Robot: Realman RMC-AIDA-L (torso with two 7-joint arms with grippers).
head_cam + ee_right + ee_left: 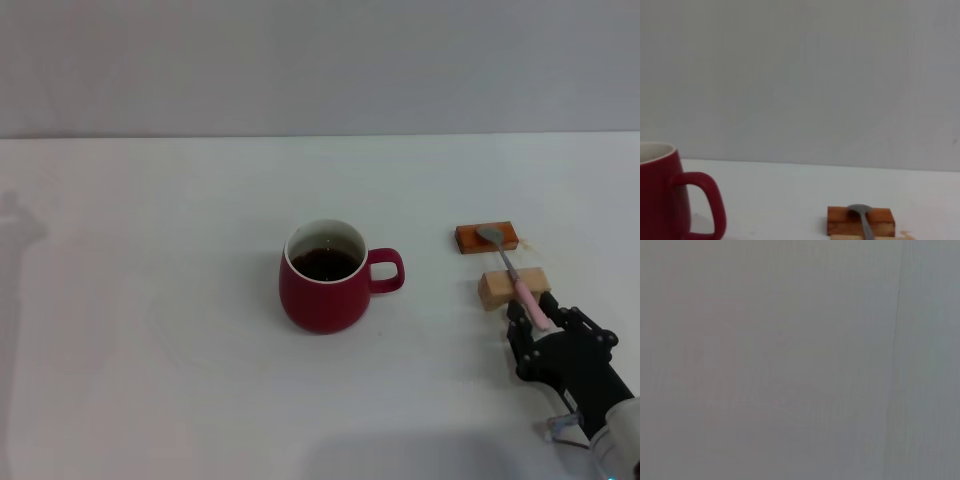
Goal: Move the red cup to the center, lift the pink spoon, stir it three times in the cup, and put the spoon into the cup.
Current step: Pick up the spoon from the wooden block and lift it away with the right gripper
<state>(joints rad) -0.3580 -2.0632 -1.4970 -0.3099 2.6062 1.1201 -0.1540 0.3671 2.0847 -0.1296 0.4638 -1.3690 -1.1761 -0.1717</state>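
The red cup [322, 295] stands upright mid-table with dark liquid inside and its handle pointing toward the right arm; the right wrist view shows its side and handle [662, 200]. The pink spoon [512, 272] lies across two small wooden blocks, silver bowl on the farther one and pink handle toward me. Its bowl [860, 209] also shows in the right wrist view. My right gripper [533, 308] is low at the near right, open, its fingers on either side of the pink handle's end. The left gripper is out of view.
An orange-brown block [487, 238] and a pale wooden block [512, 288] hold the spoon up at the right; the orange one [840, 219] appears in the right wrist view. The white table [150, 300] meets a plain grey wall behind. The left wrist view shows only a grey surface.
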